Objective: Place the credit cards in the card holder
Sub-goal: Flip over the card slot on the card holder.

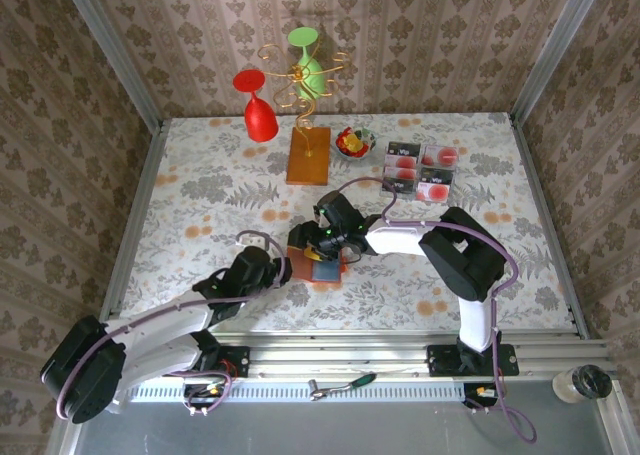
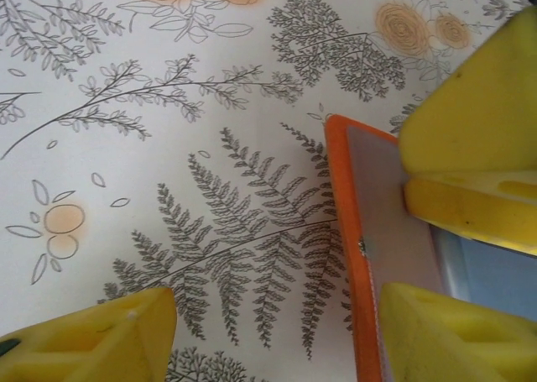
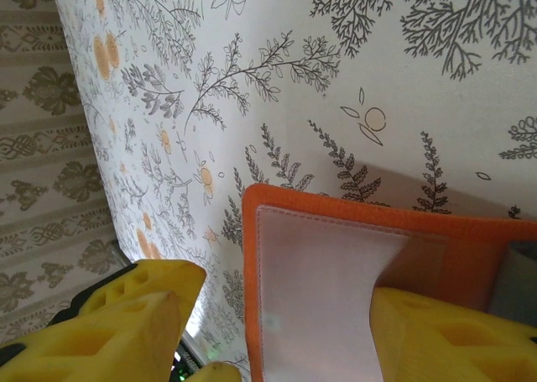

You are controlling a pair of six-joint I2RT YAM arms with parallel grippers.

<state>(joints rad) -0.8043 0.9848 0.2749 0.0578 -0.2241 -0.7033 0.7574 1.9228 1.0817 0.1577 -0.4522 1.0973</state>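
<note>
From above, the card holder [image 1: 318, 268] is lying open mid-table between the left gripper [image 1: 285, 267] and right gripper [image 1: 322, 247]; the credit cards [image 1: 420, 170] are sitting far right. Left wrist: parted jaws are straddling its orange edge, holding nothing. Right wrist: the same.

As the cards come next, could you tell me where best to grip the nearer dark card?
Probably its left edge, from above-left: the nearer dark card lies flat, a pinkish card close on its right, another dark card behind it.

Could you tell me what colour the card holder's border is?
Orange; card holder, clearest in right wrist view.
</note>
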